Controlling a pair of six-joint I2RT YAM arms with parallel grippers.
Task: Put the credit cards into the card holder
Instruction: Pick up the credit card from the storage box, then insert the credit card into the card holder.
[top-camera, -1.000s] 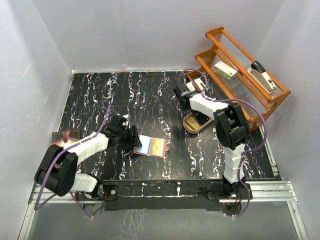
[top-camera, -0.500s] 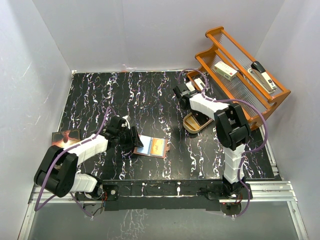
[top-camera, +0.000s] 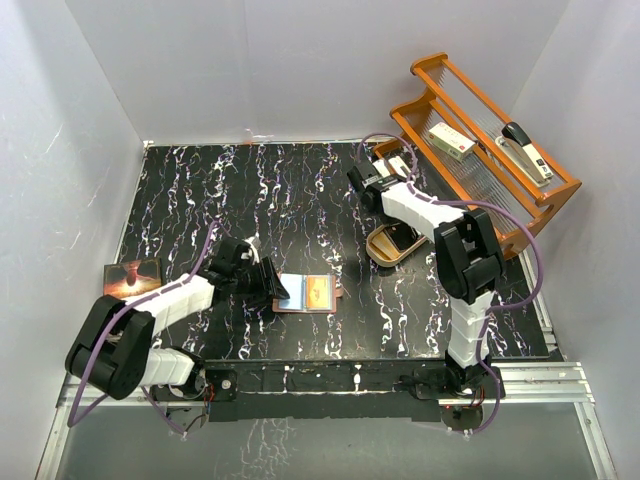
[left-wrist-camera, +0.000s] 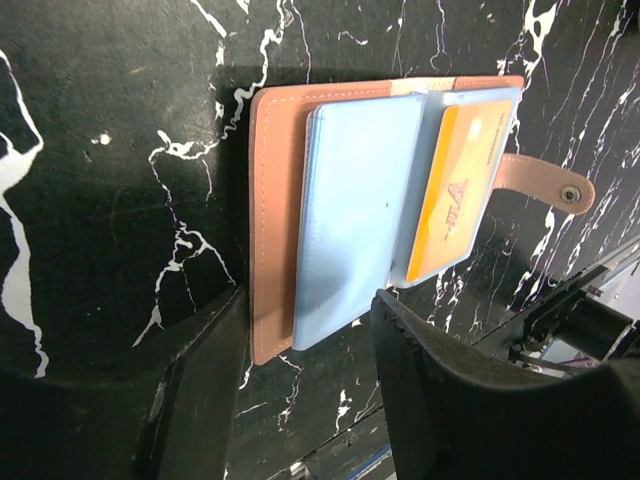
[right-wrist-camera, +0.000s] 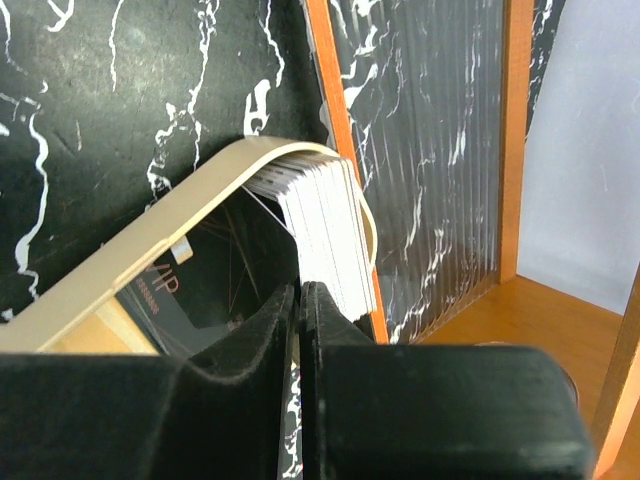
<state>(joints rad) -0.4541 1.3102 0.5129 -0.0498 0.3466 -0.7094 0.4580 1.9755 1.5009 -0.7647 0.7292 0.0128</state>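
Card holder (top-camera: 305, 293) lies open flat on the bench (top-camera: 300, 200), front centre, with the blue card (left-wrist-camera: 355, 220) and orange card (left-wrist-camera: 455, 190) side by side on it. I see the left tool (left-wrist-camera: 310, 310) part open at its edge. The right tool (right-wrist-camera: 300, 290) is pinched closed by the dish (top-camera: 390, 245), well apart.
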